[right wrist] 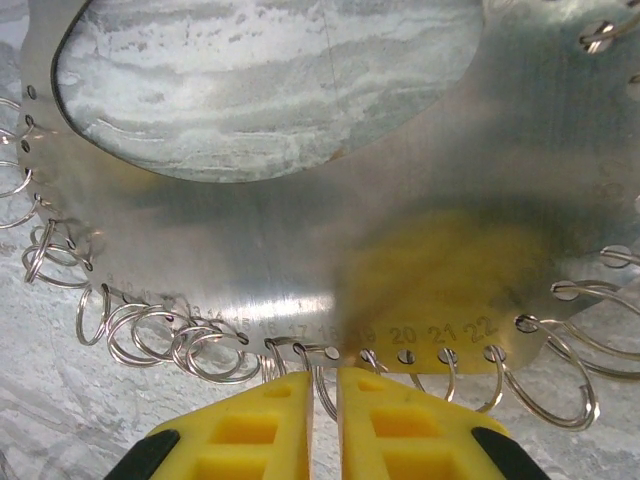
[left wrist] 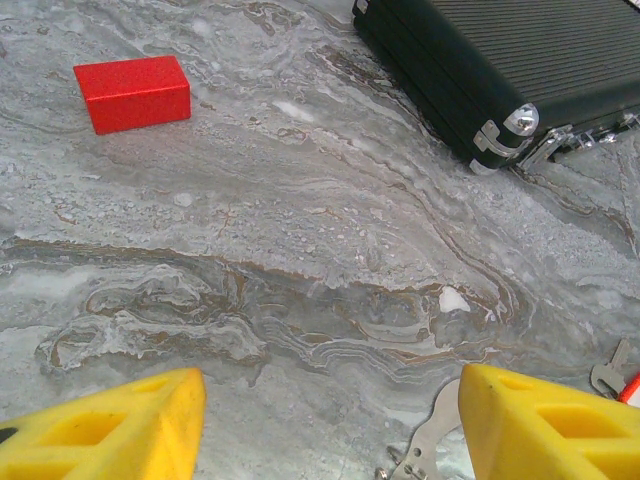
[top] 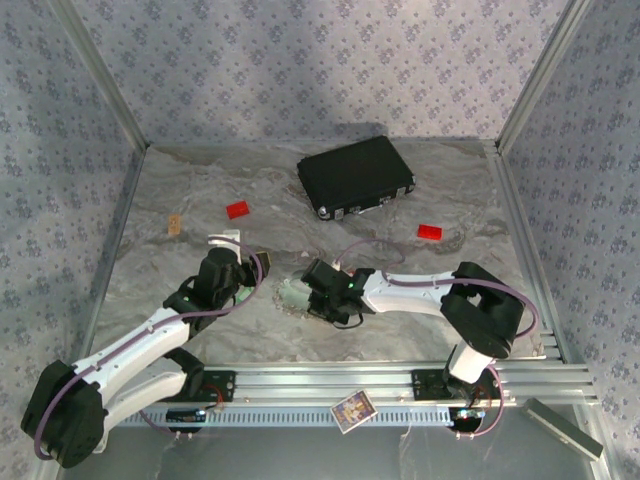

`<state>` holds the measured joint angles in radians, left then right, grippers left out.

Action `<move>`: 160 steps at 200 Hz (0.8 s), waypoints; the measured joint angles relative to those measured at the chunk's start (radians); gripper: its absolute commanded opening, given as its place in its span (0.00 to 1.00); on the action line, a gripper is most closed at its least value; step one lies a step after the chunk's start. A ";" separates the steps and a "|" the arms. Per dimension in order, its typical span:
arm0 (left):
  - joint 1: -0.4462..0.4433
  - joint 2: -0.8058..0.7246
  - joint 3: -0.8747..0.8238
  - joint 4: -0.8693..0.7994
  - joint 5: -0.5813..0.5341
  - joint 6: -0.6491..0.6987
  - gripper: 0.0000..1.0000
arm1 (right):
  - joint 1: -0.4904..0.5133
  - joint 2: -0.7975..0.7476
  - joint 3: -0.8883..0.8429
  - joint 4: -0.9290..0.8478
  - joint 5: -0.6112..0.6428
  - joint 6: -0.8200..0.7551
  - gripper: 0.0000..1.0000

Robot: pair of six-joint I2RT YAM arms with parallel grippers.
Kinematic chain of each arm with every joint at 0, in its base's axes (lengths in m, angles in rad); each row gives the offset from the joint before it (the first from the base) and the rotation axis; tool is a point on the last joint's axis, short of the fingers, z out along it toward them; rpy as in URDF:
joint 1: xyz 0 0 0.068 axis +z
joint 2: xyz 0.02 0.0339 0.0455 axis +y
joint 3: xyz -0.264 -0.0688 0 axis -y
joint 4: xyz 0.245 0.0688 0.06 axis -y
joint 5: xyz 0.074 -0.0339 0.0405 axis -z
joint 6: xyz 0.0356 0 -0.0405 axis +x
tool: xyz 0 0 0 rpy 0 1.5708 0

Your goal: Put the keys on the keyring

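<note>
Surface: grey marbled table.
Keyring: flat shiny metal keyring, wire-looped edge, between my grippers.
Right gripper: pinched on one edge loop.
Left gripper: fingers wide apart.
Key: small silver red-tagged key near my right gripper.

My left arm reaches up from its base with the elbow low and its wrist just left of the keyring, a flat silvery plate with a wide hole and small wire loops round its rim. The left gripper has its yellow fingers spread wide, with nothing between them. My right arm stretches in from the keyring's right. The right gripper sits at its rim, jaws almost together, with one thin wire loop in the slit.
</note>
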<state>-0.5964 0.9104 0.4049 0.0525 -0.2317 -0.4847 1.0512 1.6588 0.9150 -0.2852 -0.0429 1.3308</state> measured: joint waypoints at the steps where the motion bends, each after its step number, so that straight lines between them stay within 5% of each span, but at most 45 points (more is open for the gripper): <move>1: 0.000 0.000 0.000 0.000 0.000 0.000 0.67 | 0.000 0.000 0.000 0.000 0.000 0.000 0.16; 160: 0.000 0.000 0.000 0.000 0.000 0.000 0.67 | 0.000 0.013 0.023 0.001 -0.003 -0.010 0.16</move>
<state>-0.5964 0.9104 0.4049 0.0525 -0.2317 -0.4847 1.0512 1.6718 0.9382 -0.2844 -0.0463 1.3212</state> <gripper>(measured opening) 0.672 0.164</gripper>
